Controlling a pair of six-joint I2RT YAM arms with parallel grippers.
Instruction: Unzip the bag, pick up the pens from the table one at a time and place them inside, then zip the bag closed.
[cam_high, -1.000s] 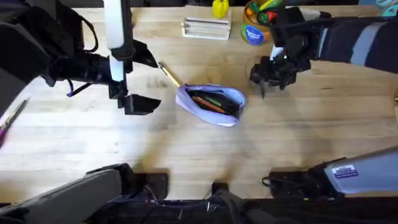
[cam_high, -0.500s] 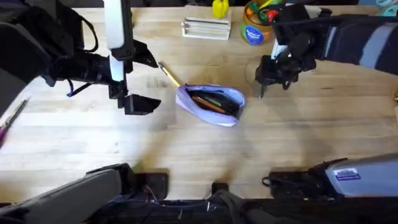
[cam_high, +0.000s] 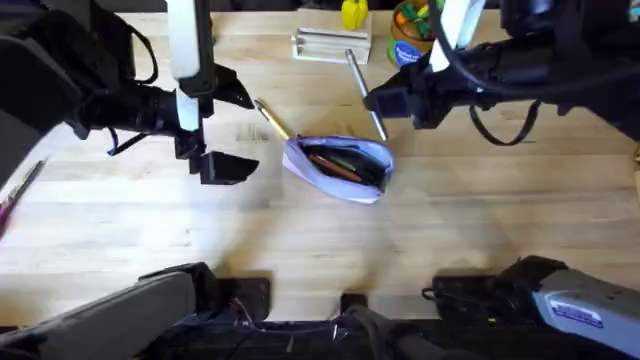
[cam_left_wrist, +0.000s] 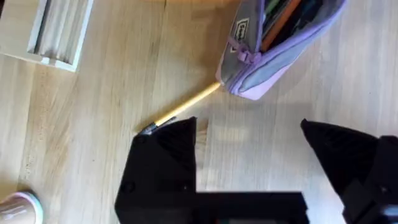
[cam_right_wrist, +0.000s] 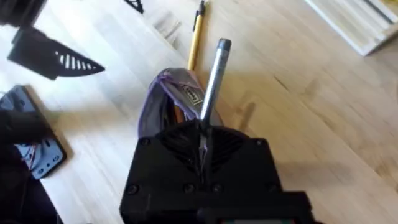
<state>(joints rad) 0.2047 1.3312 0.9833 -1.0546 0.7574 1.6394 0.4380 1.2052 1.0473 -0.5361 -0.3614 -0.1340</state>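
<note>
The lavender bag lies unzipped mid-table with coloured pens showing inside. My right gripper hangs just behind and right of it, shut on the dark grey metallic pen, which sticks out slanted above the table. In the right wrist view that grey pen juts from the shut gripper, over the bag. The tan-yellow pen rests on the table, touching the bag's left end. My left gripper hovers open to the left of the yellow pen and bag.
A white tray of sticks, a yellow object and a blue-labelled brown cup of coloured items stand along the far edge. A pink tool lies at the left edge. Bare wood stretches in front of the bag.
The right gripper has risen from the table right of the bag and swung left, now carrying the grey pen. The left arm, bag and yellow pen have stayed put.
</note>
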